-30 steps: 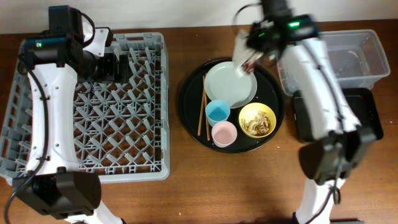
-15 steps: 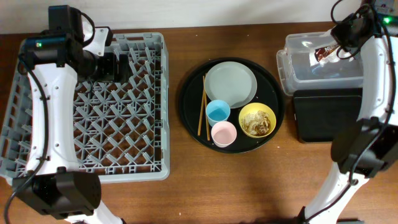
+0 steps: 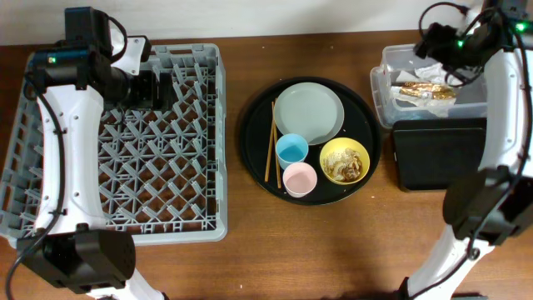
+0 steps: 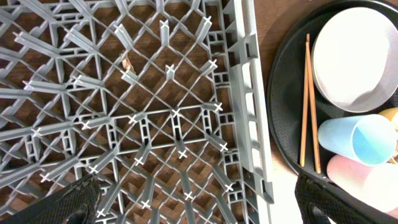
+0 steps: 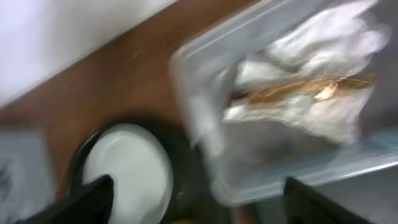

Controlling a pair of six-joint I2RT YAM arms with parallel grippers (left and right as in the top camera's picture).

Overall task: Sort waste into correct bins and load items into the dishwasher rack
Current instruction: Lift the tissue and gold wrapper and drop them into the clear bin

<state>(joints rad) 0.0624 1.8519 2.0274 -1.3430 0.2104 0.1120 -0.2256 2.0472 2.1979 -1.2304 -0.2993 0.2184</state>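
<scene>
**The gold-brown wrapper point(image 3: 425, 91) in the clear tub point(image 3: 382, 105)**

It is seen beside white napkins point(image 3: 433, 72). The right gripper point(image 5: 199, 184) is held over the tub, fingers spread and empty. The left gripper point(image 4: 194, 185) is spread wide over the dishwasher rack point(image 3: 150, 171). The plate point(image 3: 308, 112) is set on the round tray point(image 3: 250, 143).

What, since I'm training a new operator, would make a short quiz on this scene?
1. True or false: the dishwasher rack holds a cup.
2. Which colour cup stands nearest the plate?
3. The gold-brown wrapper lies: A in the clear tub, B on the plate, C in the rack.
Key: 1 false; 2 the light-blue cup; 3 A.
</scene>
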